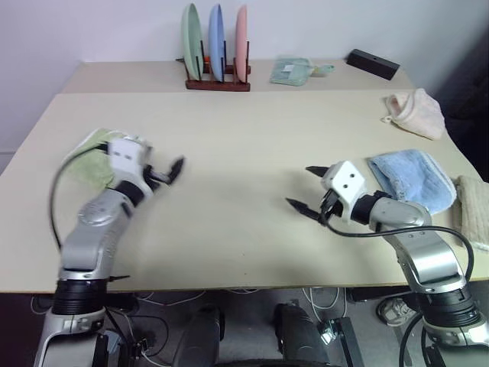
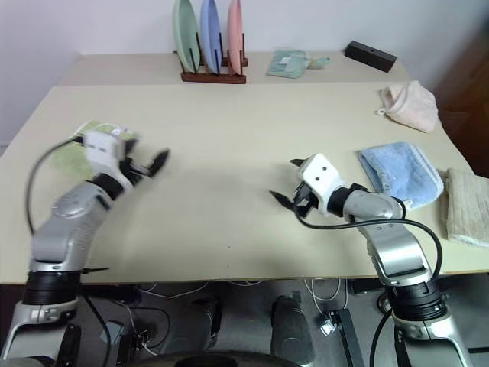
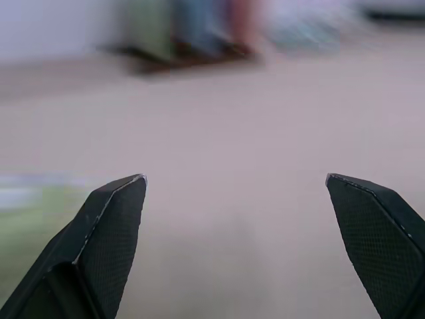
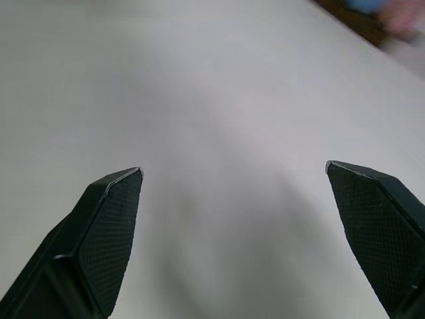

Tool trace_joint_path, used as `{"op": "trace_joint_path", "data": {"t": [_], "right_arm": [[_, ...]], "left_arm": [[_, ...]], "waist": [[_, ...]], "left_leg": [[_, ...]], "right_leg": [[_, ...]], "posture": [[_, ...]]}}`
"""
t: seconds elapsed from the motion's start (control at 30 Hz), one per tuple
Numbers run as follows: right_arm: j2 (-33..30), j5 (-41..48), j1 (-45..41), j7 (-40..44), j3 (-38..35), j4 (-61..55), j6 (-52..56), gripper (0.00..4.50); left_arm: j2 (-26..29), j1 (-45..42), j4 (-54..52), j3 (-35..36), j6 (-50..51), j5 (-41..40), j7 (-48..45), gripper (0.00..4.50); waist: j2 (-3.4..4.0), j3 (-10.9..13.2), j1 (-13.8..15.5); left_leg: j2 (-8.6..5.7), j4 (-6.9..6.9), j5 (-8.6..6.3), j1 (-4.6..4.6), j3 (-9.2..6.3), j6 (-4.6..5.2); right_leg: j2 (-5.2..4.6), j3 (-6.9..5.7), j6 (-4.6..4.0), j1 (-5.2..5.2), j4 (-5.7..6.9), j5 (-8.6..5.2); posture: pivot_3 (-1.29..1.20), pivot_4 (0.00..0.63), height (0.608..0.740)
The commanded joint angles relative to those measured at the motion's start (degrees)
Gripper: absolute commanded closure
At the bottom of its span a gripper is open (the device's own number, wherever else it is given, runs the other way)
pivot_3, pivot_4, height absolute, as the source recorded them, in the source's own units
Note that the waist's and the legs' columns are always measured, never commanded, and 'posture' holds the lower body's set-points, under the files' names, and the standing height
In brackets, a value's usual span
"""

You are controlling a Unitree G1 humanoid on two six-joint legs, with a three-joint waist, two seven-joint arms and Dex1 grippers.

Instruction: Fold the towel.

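Note:
The light green towel (image 1: 85,162) lies bunched near the table's left edge, partly hidden behind my left arm; it also appears as a green patch (image 3: 26,219) in the left wrist view. My left gripper (image 1: 170,171) hovers just right of it, open, with nothing between its fingers (image 3: 113,226). My right gripper (image 1: 300,186) is open and empty over the bare tabletop (image 4: 219,100), right of centre, pointing toward the middle.
A folded light blue towel (image 1: 409,180) lies just behind my right wrist, and a beige cloth (image 1: 472,210) at the right edge. At the back stand a pink cloth (image 1: 416,111), a black box (image 1: 372,63), a small green cloth (image 1: 290,70) and a plate rack (image 1: 217,46).

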Motion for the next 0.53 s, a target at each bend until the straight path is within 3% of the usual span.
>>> {"op": "trace_joint_path", "data": {"t": [0.03, 0.23, 0.53], "right_arm": [[-0.7, 1.3, 3.8, -0.9, -5.1, 0.1, -1.5, 0.0], [-1.0, 2.8, 9.7, -1.8, -9.9, -2.6, -0.1, 0.0], [-1.0, 4.1, 11.7, -3.3, -12.0, -6.0, 2.1, 0.0]], "left_arm": [[0.2, -0.1, 1.8, -1.3, -4.3, 3.9, -2.2, 0.08], [-1.3, -0.3, 4.2, -1.9, -6.4, 5.2, -5.7, 0.08], [-4.0, -1.3, 5.7, -2.9, -7.4, 7.9, -7.0, 0.08]], "waist": [[0.02, 0.0, -0.3], [0.05, 0.0, 0.0], [0.04, 0.0, 0.1]], "left_leg": [[0.04, -0.04, 0.0, 0.0, 0.0, 0.0], [0.06, 0.07, 0.0, -0.02, 0.03, 0.01], [0.06, 0.1, 0.0, -0.01, 0.03, 0.01]], "right_leg": [[0.04, 0.0, 0.0, -0.03, 0.02, 0.0], [0.05, 0.0, 0.01, 0.04, 0.0, 0.0], [0.05, 0.0, 0.01, 0.07, 0.0, 0.0]], "posture": [[0.0, 0.15, 0.74], [0.0, 0.15, 0.74], [0.0, 0.15, 0.74]]}}
